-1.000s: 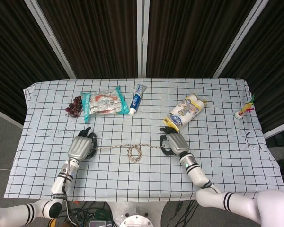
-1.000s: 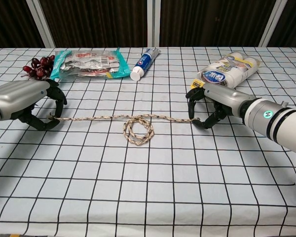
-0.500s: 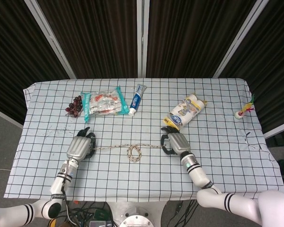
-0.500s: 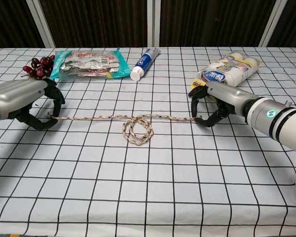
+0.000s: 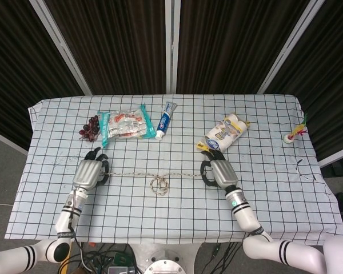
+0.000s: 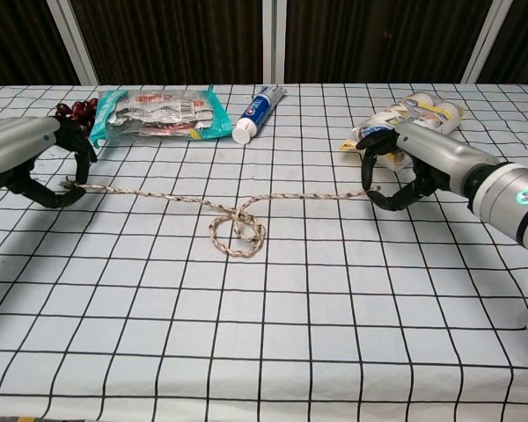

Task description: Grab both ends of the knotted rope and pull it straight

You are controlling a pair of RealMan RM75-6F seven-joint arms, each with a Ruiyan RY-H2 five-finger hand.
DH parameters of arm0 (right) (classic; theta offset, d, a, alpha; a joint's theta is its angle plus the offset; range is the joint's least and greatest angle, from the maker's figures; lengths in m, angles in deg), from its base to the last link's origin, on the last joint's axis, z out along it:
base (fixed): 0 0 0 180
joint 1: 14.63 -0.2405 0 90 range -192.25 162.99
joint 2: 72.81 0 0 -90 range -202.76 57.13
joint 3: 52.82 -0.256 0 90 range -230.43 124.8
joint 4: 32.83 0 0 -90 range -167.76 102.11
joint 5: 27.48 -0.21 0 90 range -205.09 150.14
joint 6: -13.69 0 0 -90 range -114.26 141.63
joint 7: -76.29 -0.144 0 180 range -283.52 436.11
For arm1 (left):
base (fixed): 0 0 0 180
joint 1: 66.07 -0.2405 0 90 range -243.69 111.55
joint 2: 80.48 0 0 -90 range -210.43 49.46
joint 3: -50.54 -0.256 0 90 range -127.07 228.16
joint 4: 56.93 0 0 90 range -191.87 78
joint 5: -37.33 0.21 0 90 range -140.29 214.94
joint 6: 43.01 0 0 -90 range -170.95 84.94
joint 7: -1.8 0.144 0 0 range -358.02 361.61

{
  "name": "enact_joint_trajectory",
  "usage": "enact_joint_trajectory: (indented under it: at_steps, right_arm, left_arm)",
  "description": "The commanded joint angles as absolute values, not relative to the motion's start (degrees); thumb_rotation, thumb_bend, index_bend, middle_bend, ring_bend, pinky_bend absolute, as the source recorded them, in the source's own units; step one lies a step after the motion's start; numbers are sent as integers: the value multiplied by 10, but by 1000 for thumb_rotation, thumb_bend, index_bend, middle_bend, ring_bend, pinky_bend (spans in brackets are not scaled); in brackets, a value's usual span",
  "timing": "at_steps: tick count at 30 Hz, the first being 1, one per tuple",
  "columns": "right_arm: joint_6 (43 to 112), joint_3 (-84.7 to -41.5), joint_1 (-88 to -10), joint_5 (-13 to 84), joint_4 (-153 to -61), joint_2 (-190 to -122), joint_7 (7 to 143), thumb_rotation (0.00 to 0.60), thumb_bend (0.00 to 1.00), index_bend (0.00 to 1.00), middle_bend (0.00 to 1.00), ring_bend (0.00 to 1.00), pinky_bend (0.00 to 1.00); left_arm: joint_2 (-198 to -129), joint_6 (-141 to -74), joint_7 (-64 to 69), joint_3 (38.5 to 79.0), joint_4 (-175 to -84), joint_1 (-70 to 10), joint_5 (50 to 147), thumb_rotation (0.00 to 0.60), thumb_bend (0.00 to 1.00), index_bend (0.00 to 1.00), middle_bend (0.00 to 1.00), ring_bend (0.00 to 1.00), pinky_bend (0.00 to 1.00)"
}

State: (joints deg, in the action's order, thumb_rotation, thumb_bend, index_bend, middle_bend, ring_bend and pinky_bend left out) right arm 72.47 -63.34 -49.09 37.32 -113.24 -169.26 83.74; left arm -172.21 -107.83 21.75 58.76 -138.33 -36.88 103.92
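Ropes: one knotted rope [image 6: 233, 220], a single loop at mid-length.
Hands: two, left hand [image 6: 37, 163] and right hand [image 6: 411, 164].
Toothpaste tubes: one [image 5: 167, 118].
Snack packets: one flat clear packet with teal ends [image 5: 124, 125].
Grape bunches: one, dark red [image 5: 90, 128].
Wrapped multi-packs of white rolls: one [image 5: 224, 133].
Small colourful objects at the far right edge: one [image 5: 294, 133], kind unclear.
Checked tablecloths: one [image 5: 274, 114].
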Motion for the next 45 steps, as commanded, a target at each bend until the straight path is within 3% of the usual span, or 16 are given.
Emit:
enact_joint_trajectory:
  at_steps: [1,9,22,45]
  right_arm:
    - [759,-622,-465,384,-1165,-1668,853,600,371,583,136,0,0]
    - [792,-600,-421,392,-1193,-1616,844,600,374,584,137,0,0]
    - [788,-576,-364,399,-1157,-1554,768,600,374,587,138,0,0]
    - [748,-573,-326,409,-1091,-1540,677,600,375,587,137,0,0]
  left_arm:
    - [-1713,-1083,213,594,-1387,-370,1038,600,363,666,270,42,142]
    - [-1681,-1091,189,607,-1391,-378,1033,600,362,666,270,42,142]
    - [-1652,-1091,143,593,-1375,-406,1030,600,363,667,271,42,142]
    - [-1665,-1078,133,583,-1347,-416,1033,600,362,666,271,42,142]
